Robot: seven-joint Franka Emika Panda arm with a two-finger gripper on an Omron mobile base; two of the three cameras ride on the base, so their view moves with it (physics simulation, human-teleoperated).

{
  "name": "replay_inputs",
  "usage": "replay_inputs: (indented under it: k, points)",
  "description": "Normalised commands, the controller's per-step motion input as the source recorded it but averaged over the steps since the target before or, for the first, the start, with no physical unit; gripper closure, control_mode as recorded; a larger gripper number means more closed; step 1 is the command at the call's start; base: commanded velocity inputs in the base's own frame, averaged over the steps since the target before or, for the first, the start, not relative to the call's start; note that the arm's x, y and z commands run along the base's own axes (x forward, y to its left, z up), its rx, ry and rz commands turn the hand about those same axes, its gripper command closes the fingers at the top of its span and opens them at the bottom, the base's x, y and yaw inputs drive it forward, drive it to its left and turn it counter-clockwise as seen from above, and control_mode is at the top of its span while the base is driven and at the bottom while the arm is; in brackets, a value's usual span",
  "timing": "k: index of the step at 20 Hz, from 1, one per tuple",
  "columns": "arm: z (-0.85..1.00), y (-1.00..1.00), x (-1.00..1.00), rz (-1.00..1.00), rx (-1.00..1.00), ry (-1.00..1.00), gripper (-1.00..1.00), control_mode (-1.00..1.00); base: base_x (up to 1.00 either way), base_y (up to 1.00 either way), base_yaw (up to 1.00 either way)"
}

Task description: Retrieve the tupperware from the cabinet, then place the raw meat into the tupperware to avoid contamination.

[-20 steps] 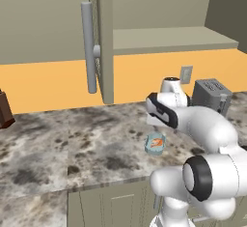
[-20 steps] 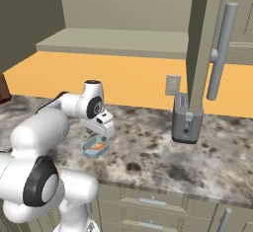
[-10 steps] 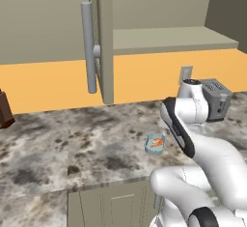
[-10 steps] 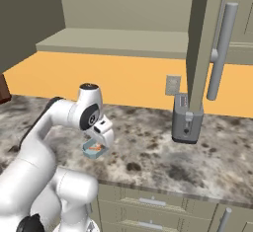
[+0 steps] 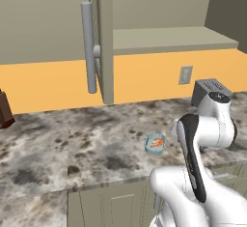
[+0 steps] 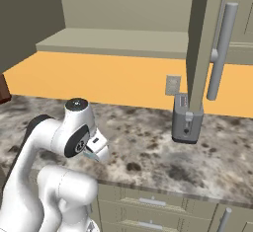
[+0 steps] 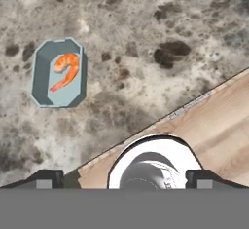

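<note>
The tupperware (image 7: 59, 73), a shallow pale-blue translucent tray with rounded corners, sits on the mottled grey-brown stone tabletop (image 5: 72, 144) near its front edge, with the raw meat (image 7: 66, 69), a curled orange shrimp-like piece, lying inside it. The fingers (image 7: 47, 178) are spread wide and empty, well apart from the tupperware. In the right base view the white arm hides most of the container. The olive cabinet (image 5: 103, 37) door stands open, its grey bar handle (image 5: 88, 47) smooth and cylindrical. A grey boxy toaster (image 6: 187, 118) stands near the back edge.
</note>
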Motion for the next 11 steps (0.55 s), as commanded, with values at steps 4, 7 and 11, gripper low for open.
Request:
replay_inputs:
  k: [4, 7, 11]
  points:
    - [0.08, -0.2, -0.26, 0.0, 0.0, -0.08, -1.0, -1.0, 0.0, 0.0, 0.0]
    - [0.1, -0.37, 0.06, 0.0, 0.04, -0.04, -1.0, -1.0, 0.0, 0.0, 0.0]
    - [-0.01, -0.57, 0.65, 0.03, 0.12, 0.08, -1.0, -1.0, 0.0, 0.0, 0.0]
